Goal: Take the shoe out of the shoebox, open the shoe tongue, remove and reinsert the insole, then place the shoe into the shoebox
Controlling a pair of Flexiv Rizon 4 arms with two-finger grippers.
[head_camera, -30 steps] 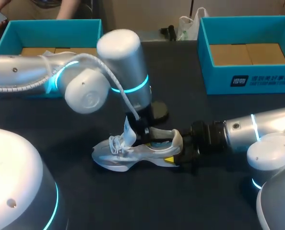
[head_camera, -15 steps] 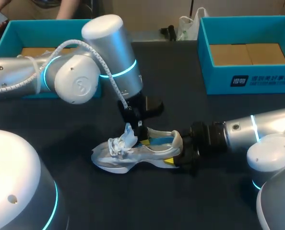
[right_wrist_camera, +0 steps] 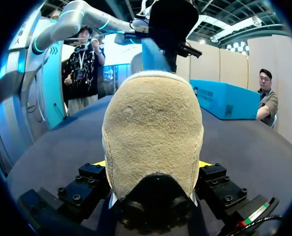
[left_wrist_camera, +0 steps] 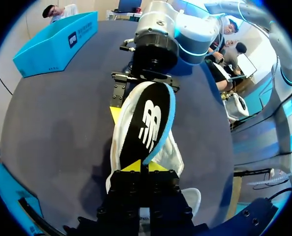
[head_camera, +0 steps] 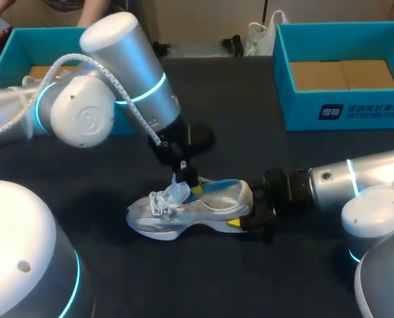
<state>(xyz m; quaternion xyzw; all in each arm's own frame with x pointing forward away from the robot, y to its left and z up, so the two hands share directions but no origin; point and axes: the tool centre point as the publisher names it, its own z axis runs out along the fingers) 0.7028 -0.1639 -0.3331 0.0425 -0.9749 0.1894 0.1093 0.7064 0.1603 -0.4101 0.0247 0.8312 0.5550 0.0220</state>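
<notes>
Dark table (head_camera: 250,271) is carrying two teal shoeboxes: the left shoebox (head_camera: 71,32) is sitting at the far left edge, and the right shoebox (head_camera: 343,109) is sitting at the far right, both well apart from the shoe (head_camera: 197,213). Brown cardboard is showing on the floor of each box.

The shoe, white and grey, is standing on its sole near the middle of the table, outside both boxes, with its toe pointing toward the left side.

The left gripper (left_wrist_camera: 145,167) is reaching down over the shoe's opening. Its fingers are closed to a narrow gap and are pinching the near end of the insole (left_wrist_camera: 146,123), a black insole with a blue edge that is lying along the inside of the shoe. The tongue (head_camera: 178,190) is standing up just beside this gripper.

The right gripper (right_wrist_camera: 152,163) is lying low at the table, its fingers spread wide and clamping the heel (right_wrist_camera: 153,123) from both sides.
</notes>
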